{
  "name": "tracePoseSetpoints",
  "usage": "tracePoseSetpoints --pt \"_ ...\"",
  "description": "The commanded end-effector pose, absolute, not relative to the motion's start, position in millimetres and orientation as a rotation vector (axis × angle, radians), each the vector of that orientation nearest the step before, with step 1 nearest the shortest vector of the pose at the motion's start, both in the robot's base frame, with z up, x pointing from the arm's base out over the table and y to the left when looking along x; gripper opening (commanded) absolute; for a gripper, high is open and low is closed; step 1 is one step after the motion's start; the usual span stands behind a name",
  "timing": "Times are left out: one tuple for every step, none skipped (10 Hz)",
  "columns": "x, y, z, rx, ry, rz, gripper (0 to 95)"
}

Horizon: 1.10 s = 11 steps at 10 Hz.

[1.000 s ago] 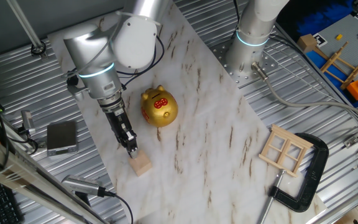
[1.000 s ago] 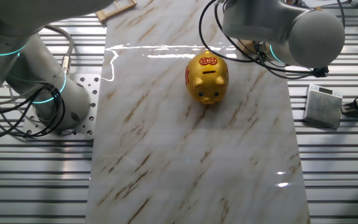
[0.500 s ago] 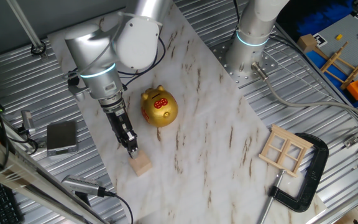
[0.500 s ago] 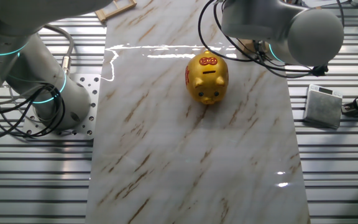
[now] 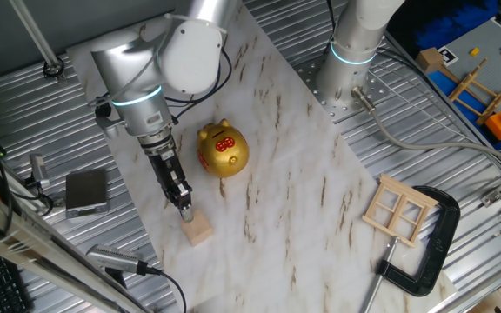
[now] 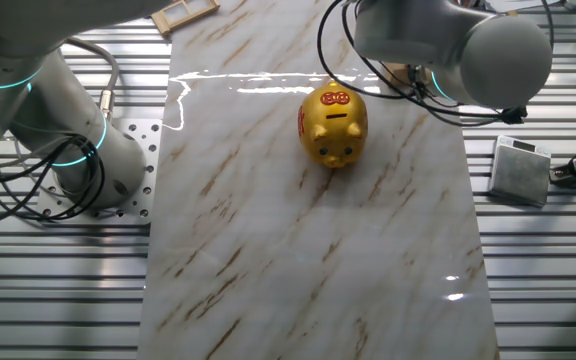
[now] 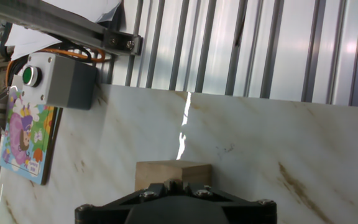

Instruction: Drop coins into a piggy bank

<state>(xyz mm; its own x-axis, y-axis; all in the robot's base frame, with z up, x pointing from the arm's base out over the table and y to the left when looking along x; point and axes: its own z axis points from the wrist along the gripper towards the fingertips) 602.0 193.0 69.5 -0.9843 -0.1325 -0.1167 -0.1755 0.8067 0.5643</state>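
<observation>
The piggy bank sits left of centre on the marble tabletop in one fixed view; below it my gripper tips are just above a wooden cube. In the other fixed view the piggy bank is upper centre. The hand view shows the wooden cube at the bottom centre; I cannot tell whether the almost closed jaws hold a coin.

Marble table bearing piggy bank, cube

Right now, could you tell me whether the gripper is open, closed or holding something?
Gripper: just above the wooden cube; almost closed; whether it is holding a coin cannot be told.
</observation>
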Motion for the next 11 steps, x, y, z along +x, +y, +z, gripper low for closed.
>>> tracePoseSetpoints --pt "601 193 68 -0.249 2.915 0.923 0.0" --pt "601 193 69 -0.243 2.915 0.929 0.0" --pt "601 194 70 -0.237 2.918 0.927 0.0" --pt "601 194 71 -0.231 2.92 0.927 0.0" --pt "601 195 73 -0.226 2.926 0.925 0.0" --pt "601 195 75 -0.219 2.931 0.923 0.0" --pt "600 196 77 -0.208 2.939 0.92 0.0" --pt "600 196 78 -0.209 2.945 0.903 0.0" --pt "600 196 78 -0.21 2.951 0.884 0.0" --pt "600 196 79 -0.216 2.962 0.851 0.0" --pt "600 197 80 -0.224 2.968 0.825 0.0"
